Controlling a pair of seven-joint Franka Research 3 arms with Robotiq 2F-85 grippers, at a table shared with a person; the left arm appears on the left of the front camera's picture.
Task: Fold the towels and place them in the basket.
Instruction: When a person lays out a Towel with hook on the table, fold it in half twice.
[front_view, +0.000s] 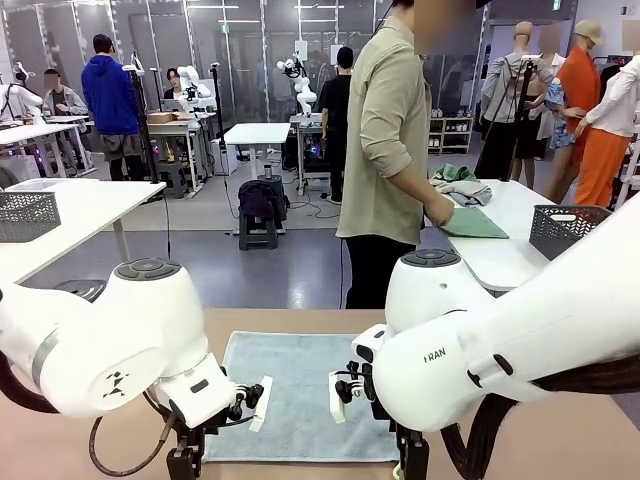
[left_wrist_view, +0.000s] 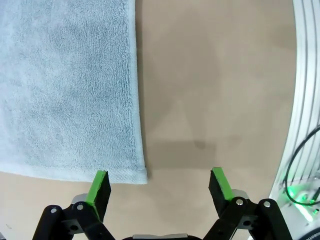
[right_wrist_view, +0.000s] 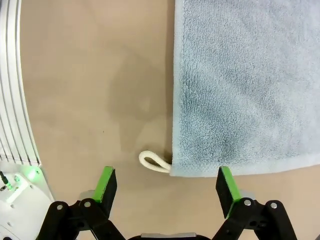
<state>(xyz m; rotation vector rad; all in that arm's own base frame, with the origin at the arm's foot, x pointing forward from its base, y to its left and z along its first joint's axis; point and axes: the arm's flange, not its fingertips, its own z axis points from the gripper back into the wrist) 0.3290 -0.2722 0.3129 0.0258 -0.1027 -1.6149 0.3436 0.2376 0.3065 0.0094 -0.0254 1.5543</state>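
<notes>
Two towel (front_view: 300, 390) corners lie beneath left pincer (left_wrist_view: 159, 172) and right pincer (right_wrist_view: 165, 170).

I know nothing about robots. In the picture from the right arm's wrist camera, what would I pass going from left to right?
white ribbed strip → bare brown table → small white loop → pale blue towel

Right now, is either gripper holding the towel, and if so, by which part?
Nothing is held. The left gripper and the right gripper are both open, each by one near corner of the towel.
</notes>
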